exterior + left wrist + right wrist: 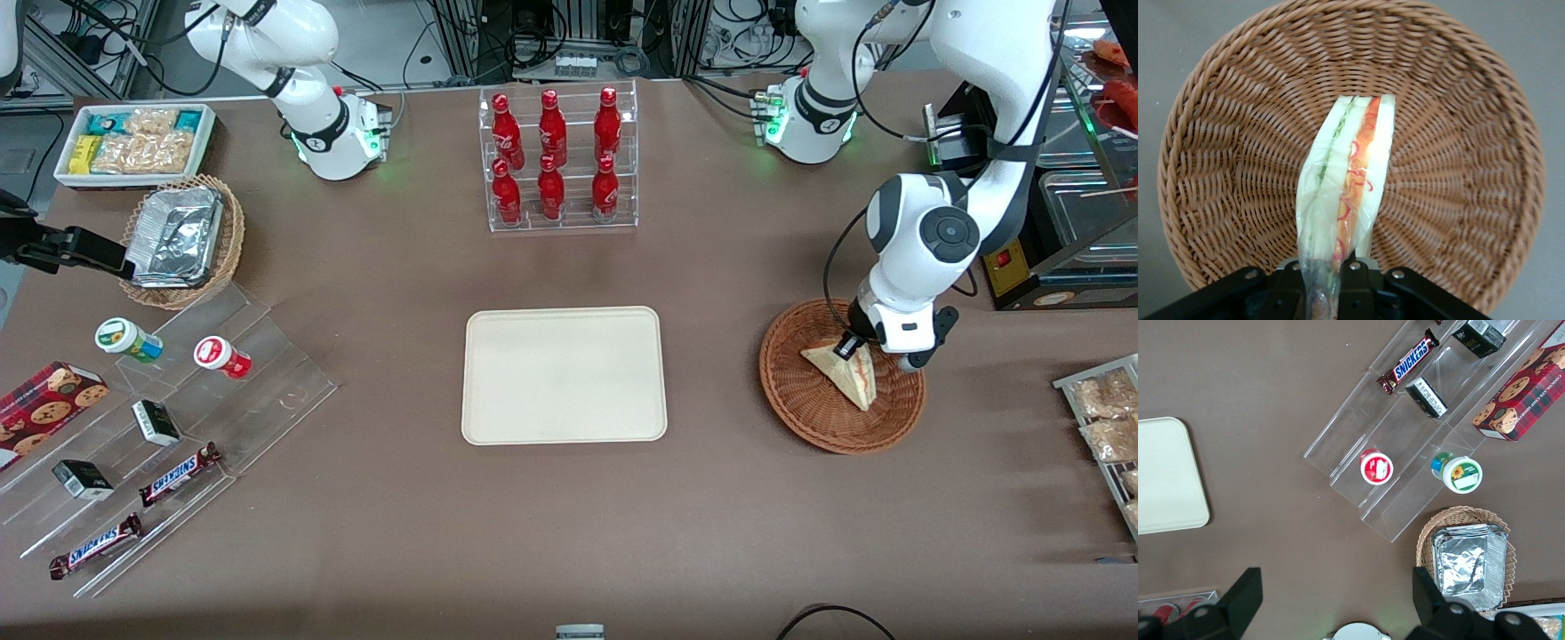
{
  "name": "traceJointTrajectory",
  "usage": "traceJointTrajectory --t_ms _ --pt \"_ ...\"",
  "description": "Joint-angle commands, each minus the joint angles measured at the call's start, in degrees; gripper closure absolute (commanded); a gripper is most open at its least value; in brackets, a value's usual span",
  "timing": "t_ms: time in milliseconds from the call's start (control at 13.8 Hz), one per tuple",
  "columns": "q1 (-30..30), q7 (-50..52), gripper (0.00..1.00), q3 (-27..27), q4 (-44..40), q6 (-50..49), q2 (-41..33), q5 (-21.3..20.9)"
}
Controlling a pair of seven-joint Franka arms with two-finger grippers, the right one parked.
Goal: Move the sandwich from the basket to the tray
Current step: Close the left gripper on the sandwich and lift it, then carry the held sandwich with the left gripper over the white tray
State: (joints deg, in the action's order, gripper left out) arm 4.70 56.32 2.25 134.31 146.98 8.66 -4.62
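Sandwich (1350, 180) sits pinched at one corner between my gripper (852, 347) fingers, which are closed on its wrapped edge, down inside the basket (805, 404). So I call this the grasp step; next I need a straight lift clear of the wicker rim, then a carry across to the tray (564, 374) (bare, near table centre, nothing on it). Counting: one sandwich, one basket, one tray, and farther back six red bottles (553, 153) in their clear rack.
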Motion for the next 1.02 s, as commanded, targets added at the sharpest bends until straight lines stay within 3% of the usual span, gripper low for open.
traceJointTrajectory --t_ms 0,363,726,944 --pt "0.31 -2.78 1.00 2.04 -3.25 -10.35 -5.30 -1.26" --pt "0.48 -2.62 1.00 10.56 -21.42 -36.55 -6.29 -1.44" --pt "3.02 -0.86 1.00 21.02 -31.46 -41.25 0.03 -1.35" --pt "10.65 1.50 1.00 21.30 -38.22 -41.16 6.43 -1.62"
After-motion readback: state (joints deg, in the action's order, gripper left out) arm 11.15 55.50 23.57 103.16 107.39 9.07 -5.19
